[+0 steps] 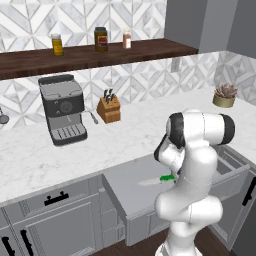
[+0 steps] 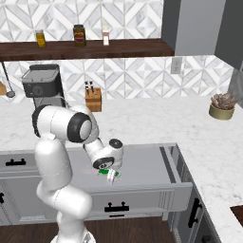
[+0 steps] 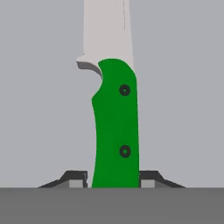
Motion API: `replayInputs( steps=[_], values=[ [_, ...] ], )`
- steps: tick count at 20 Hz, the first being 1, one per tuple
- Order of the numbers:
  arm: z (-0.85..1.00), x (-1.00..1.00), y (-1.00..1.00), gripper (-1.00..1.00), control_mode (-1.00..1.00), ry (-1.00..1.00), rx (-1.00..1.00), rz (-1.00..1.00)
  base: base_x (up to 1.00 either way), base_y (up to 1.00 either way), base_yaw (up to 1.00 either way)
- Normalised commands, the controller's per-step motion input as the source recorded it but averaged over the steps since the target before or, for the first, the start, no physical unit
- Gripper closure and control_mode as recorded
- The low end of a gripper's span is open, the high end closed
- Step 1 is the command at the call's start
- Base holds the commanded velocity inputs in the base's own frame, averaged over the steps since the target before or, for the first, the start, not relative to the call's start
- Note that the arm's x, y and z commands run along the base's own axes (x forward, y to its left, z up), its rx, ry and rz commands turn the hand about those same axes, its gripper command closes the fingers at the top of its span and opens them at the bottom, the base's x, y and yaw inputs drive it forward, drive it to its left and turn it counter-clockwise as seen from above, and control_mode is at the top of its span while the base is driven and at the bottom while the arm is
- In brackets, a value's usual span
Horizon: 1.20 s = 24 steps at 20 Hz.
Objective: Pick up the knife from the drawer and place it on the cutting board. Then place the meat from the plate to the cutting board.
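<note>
The knife (image 3: 116,127) lies flat on the grey floor of the open drawer (image 1: 130,195), green handle toward the hand and pale blade pointing away. My gripper (image 3: 113,180) reaches down into the drawer (image 2: 147,163), and its fingertips (image 3: 76,178) press both sides of the handle's end. From the base, the green handle (image 1: 167,177) and the gripper (image 2: 111,174) show just under the bent arm. A dark reddish-brown corner of the cutting board (image 2: 236,213) lies on the counter at the far right. The meat and the plate are out of view.
On the marble counter behind the drawer stand a coffee machine (image 1: 62,107), a tan knife block (image 1: 109,107) and a potted plant (image 1: 224,96). A wooden shelf (image 1: 90,55) above holds jars. Grey cabinet doors with black handles (image 1: 56,199) flank the drawer.
</note>
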Motion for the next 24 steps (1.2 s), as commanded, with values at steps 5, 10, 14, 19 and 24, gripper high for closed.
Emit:
replayInputs(
  steps=[5,10,14,19,24],
  values=[
    [0.87,-0.19,-0.5,1.0,-1.0,-0.04,0.0,0.44,0.0,0.0,0.0],
    [1.0,0.0,-0.22,1.0,-1.0,0.0,0.0,0.34,0.0,0.0,0.0],
    [1.0,0.08,-0.32,1.0,-1.0,0.0,0.02,0.27,0.0,0.0,0.0],
    [1.0,0.13,-0.27,1.0,-1.0,0.03,0.05,0.2,0.0,0.0,0.0],
    [1.0,0.15,-0.13,1.0,-1.0,0.06,0.03,0.03,0.0,0.0,0.0]
  ],
)
